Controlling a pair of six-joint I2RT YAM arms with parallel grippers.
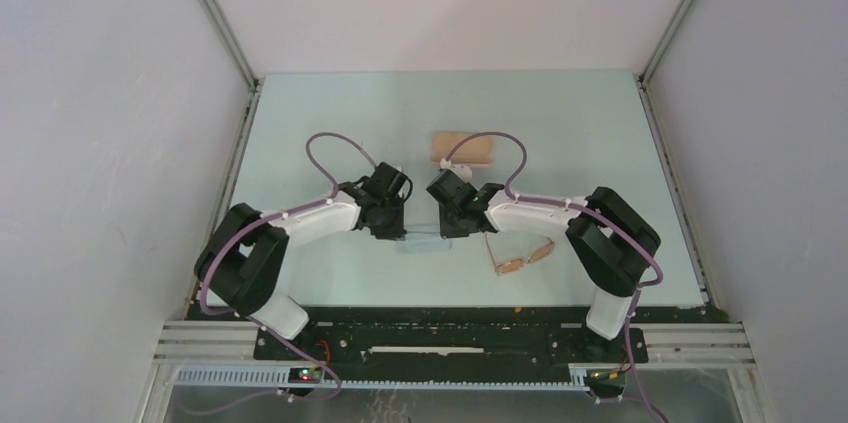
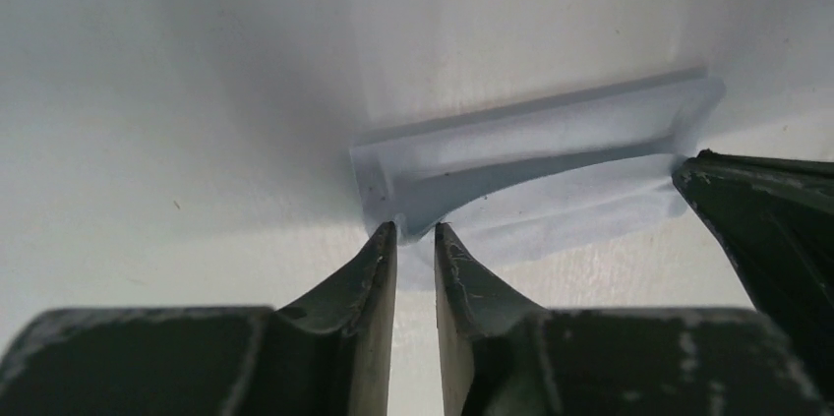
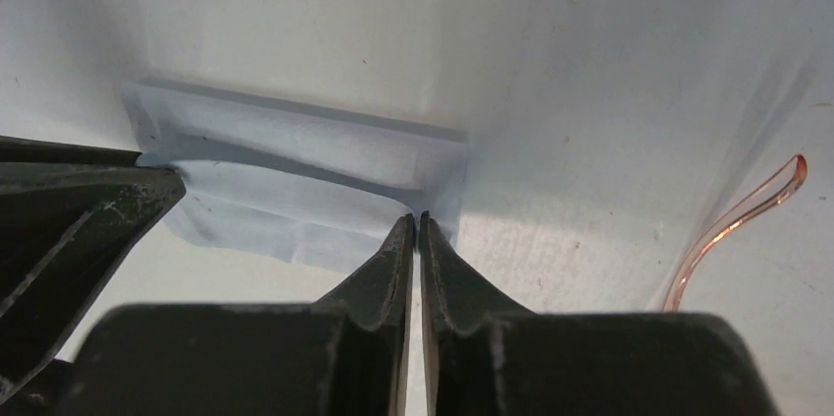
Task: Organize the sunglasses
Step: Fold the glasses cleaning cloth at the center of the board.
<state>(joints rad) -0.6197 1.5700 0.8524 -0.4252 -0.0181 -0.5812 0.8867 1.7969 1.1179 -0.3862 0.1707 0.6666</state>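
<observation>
Sunglasses [image 1: 522,258] lie on the table [image 1: 330,123], near its front edge and to the right of centre, beside the right arm. They are well apart from both claws. In the right wrist view only one curved orange temple end [image 3: 747,209] shows at the right side.

Both arms meet at the middle of the table over the light blue cloth [image 1: 425,241]. The left gripper [image 2: 415,229] has only a narrow slit between its fingers, and the left corner of the cloth [image 2: 551,131] sits between the tips, but it is not pinched there. The right gripper [image 3: 420,219] is closed almost fully, with its tips pressed together on the right corner of the cloth [image 3: 295,141]. Between the two claws one layer of the cloth is raised a little above the layer under it.

The pink case [image 1: 462,150] lies farther back on the table, behind the two claws and a little to the right.
</observation>
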